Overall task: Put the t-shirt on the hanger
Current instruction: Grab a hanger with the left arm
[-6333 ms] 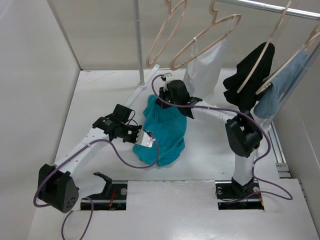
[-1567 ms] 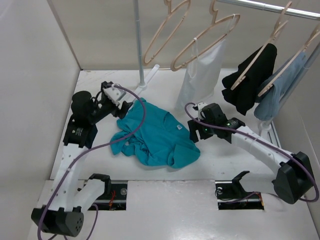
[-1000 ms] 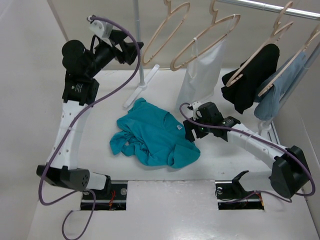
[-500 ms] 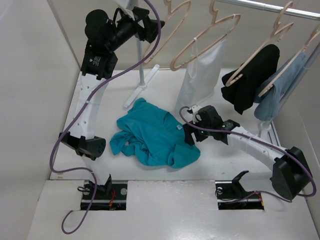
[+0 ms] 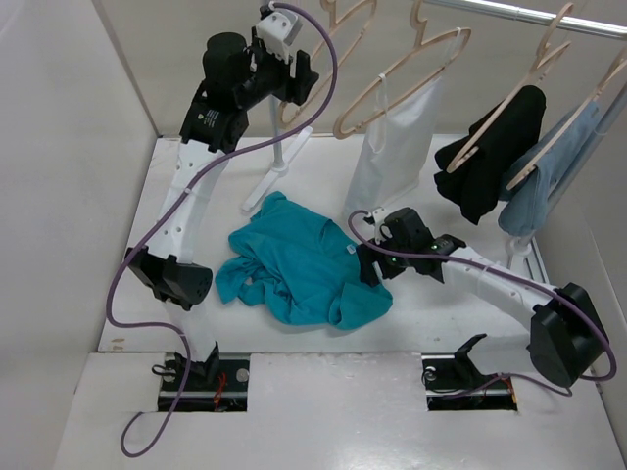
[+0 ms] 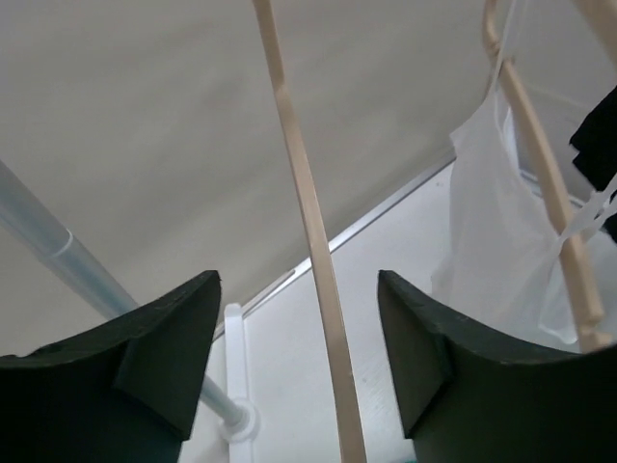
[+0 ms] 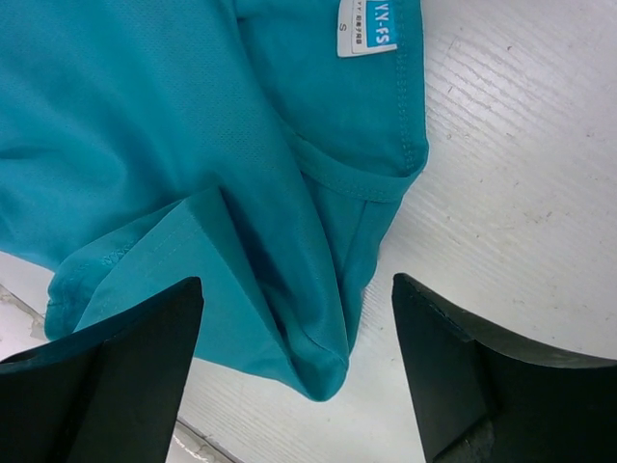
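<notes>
Teal t-shirt (image 5: 294, 269) lies crumpled on the white table (image 5: 441, 215), near its middle, neck label (image 5: 347, 250) facing up towards the right side; it is on no hanger. In the right wrist view the label (image 7: 366, 24) sits at the top edge, with the collar seam curving below it and a folded corner of the cloth reaching down between the 2 fingers. The right gripper (image 5: 367, 264) is low at the shirt's right edge with its jaws spread wide and nothing held; 1 finger is over the fabric, the other over bare table; whether either touches the cloth I cannot tell.

The left arm is raised high at the back left, by the upright rail pole (image 5: 272, 29); the left gripper (image 5: 299, 73) is up at the hanger (image 6: 310, 222), which hangs bare. In the left wrist view 1 wooden shoulder of that hanger runs up between the fingers; the jaws stand apart and neither finger touches the wood.

To the right hang a white sleeveless top (image 5: 392, 147), a black garment (image 5: 490, 157) and a pale blue garment (image 5: 549, 176), each on its own hanger.
</notes>
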{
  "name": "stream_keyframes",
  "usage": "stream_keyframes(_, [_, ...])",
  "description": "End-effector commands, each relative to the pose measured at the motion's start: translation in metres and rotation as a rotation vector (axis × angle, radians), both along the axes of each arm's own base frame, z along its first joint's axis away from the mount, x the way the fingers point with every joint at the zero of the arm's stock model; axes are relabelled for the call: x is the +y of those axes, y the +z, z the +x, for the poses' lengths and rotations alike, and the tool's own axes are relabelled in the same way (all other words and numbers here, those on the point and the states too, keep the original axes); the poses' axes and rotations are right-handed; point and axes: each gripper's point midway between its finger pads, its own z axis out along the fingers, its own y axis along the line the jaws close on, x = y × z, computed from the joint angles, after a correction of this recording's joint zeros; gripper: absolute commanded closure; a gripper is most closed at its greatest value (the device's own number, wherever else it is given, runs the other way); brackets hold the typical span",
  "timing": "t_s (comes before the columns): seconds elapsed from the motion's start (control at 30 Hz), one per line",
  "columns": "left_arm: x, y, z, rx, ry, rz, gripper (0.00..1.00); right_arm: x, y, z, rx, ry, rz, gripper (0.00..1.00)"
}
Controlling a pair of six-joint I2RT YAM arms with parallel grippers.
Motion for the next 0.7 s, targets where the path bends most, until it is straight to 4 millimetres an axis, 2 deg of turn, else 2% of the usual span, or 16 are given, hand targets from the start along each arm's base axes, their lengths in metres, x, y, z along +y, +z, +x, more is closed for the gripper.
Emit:
stream_keyframes(0.0, [0.002,-0.010,-0.003,-0.005,0.009,0.064,0.40,0.013,0.007,0.009,-0.034,0.019,0.039,0.16])
stream_keyframes(0.07, [0.006,-0.016,0.002,0.001,0.034,0.077,0.51,0.015,0.011,0.011,-0.041,0.019,0.044,0.16])
stream_keyframes(0.1, [0.006,-0.020,0.006,0.009,0.044,0.081,0.63,0.015,0.011,0.011,-0.041,0.019,0.044,0.16])
stream_keyframes(0.17, [0.005,-0.018,0.006,0.011,0.045,0.065,0.79,0.015,0.011,0.011,-0.041,0.019,0.044,0.16])
stream_keyframes(0.2, [0.007,-0.008,0.002,-0.010,0.046,0.046,0.85,0.015,0.011,0.011,-0.041,0.019,0.044,0.16])
stream_keyframes(0.23, [0.008,0.002,-0.001,-0.036,0.046,0.034,0.96,0.015,0.011,0.011,-0.041,0.019,0.044,0.16])
stream_keyframes(0.27, [0.007,0.002,-0.001,-0.028,0.046,0.024,1.00,0.015,0.011,0.011,-0.041,0.019,0.044,0.16])
stream_keyframes(0.43, [0.011,0.015,-0.001,-0.054,0.072,-0.015,1.00,0.015,0.011,0.011,-0.041,0.019,0.044,0.16])
stream_keyframes(0.67, [0.027,0.054,-0.022,-0.127,0.115,-0.073,1.00,0.017,0.013,0.010,-0.072,0.029,0.020,0.15])
